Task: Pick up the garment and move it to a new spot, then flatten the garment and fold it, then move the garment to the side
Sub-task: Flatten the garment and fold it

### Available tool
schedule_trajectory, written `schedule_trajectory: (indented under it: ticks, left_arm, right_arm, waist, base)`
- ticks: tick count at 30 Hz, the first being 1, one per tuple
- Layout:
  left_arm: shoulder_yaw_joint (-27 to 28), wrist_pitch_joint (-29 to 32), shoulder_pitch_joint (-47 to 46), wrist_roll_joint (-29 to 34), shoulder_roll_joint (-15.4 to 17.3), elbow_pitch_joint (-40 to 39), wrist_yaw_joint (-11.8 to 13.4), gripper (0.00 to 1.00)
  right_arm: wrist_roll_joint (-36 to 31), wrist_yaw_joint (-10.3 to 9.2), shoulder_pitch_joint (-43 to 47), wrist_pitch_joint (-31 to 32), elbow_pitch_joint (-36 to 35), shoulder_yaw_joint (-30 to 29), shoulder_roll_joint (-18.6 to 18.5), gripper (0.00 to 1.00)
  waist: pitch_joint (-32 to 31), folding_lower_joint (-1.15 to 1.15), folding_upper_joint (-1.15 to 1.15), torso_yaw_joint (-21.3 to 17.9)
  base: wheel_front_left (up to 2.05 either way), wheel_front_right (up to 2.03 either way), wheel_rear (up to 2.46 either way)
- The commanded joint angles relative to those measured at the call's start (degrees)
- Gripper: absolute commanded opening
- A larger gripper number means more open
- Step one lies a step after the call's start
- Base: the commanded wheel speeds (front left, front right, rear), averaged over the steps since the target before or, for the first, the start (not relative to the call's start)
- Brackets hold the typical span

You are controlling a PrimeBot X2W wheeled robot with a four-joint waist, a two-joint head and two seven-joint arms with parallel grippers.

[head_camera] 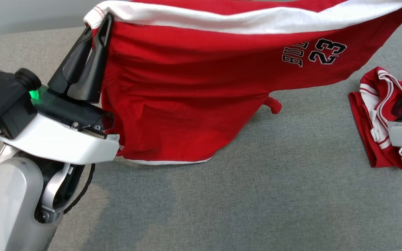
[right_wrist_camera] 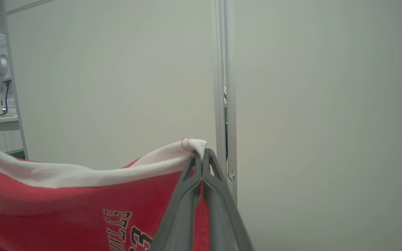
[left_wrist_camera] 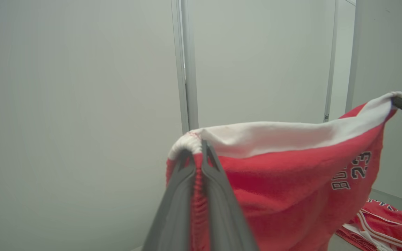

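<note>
Left gripper [head_camera: 99,26]: clamped shut on one corner of the garment's white band.
Right gripper [right_wrist_camera: 201,155]: clamped shut on the opposite corner.
Garment [head_camera: 187,104]: red, stretched between both grippers, hanging, bottom hem touching the desk [head_camera: 256,195].
Heap [head_camera: 371,115]: red-and-white cloth on the desk, right of the garment, apart.

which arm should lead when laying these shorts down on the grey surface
Probably left. Both grippers pinch the shorts by the white waistband, but bare grey surface lies below the left gripper, while another red garment lies by the right gripper, so lowering there might cover it.
</note>
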Motion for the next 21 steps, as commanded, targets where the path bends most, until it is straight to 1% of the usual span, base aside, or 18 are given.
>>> schedule_trajectory:
  ticks: [1, 4, 6, 10, 11, 12, 14, 15, 17, 18, 21]
  left_arm:
    - [0.37, -0.42, -0.98, -0.65, -0.16, 0.60, -0.20, 0.00]
    - [0.53, -1.20, -3.53, -1.24, -0.70, 3.13, -1.23, 0.00]
    - [0.27, -1.87, -6.54, -1.79, -1.55, 6.10, -2.50, 0.00]
    - [-0.36, -3.79, -15.71, -1.82, -3.56, 14.42, -5.43, 0.00]
    - [-0.56, -4.43, -18.54, -1.51, -4.12, 16.78, -6.21, 0.00]
    - [-0.76, -4.93, -21.19, -1.53, -4.86, 19.46, -6.91, 0.00]
    - [-1.08, -6.51, -26.69, -0.83, -6.07, 25.09, -8.24, 0.00]
    - [-1.12, -7.43, -29.24, -0.95, -6.89, 28.16, -8.89, 0.00]
    - [-1.44, -9.64, -34.39, 0.40, -7.92, 33.94, -9.66, 0.00]
    - [-1.28, -10.95, -36.59, -0.02, -9.02, 37.00, -10.08, 0.00]
    - [-0.92, -14.69, -42.44, -0.04, -11.11, 46.10, -11.04, 0.00]
  right_arm:
    - [0.82, -0.03, -0.76, 0.18, 0.43, -0.29, 0.02, 0.00]
    - [2.54, -0.03, -3.41, 0.50, 2.91, -0.17, -0.52, 0.00]
    - [3.41, -0.03, -6.25, 0.55, 5.72, 0.20, -1.30, 0.00]
    - [5.33, -0.03, -15.61, -0.34, 12.63, 2.11, -2.98, 0.00]
    - [6.14, -0.03, -18.44, -0.42, 14.86, 2.65, -3.06, 0.00]
    - [5.10, -0.03, -21.43, -0.67, 17.10, 3.40, -4.37, 0.00]
    - [6.76, -0.03, -27.48, -1.63, 22.29, 4.30, -3.84, 0.00]
    - [5.63, -0.03, -30.37, -1.50, 25.63, 4.68, -4.59, 0.00]
    - [6.48, -0.03, -36.74, -2.75, 31.15, 5.33, -4.04, 0.00]
    - [5.39, -0.02, -39.61, -3.53, 34.08, 6.04, -4.42, 0.00]
    - [5.17, -0.03, -46.56, -6.22, 42.50, 7.49, -3.53, 0.00]
  waist:
    - [0.63, 0.00, 0.00, 0.18]
    - [2.10, 0.00, 0.00, 0.35]
    - [3.30, 0.00, 0.00, 0.65]
    - [6.05, 0.00, 0.00, 1.37]
    - [6.79, 0.00, 0.00, 1.55]
    - [7.44, 0.00, 0.00, 1.82]
    - [8.48, 0.00, 0.00, 2.24]
    - [8.86, 0.00, 0.00, 2.45]
    - [9.55, 0.00, 0.00, 2.99]
    - [9.77, 0.00, 0.00, 3.23]
    - [9.96, 0.00, 0.00, 3.66]
  base:
    - [0.00, 0.00, 0.00]
    - [0.00, 0.00, 0.00]
    - [0.00, 0.00, 0.00]
    - [0.00, 0.00, 0.00]
    - [0.00, 0.00, 0.00]
    - [0.00, 0.00, 0.00]
    - [0.00, 0.00, 0.00]
    - [0.00, 0.00, 0.00]
    - [0.00, 0.00, 0.00]
    - [0.00, 0.00, 0.00]
    - [0.00, 0.00, 0.00]
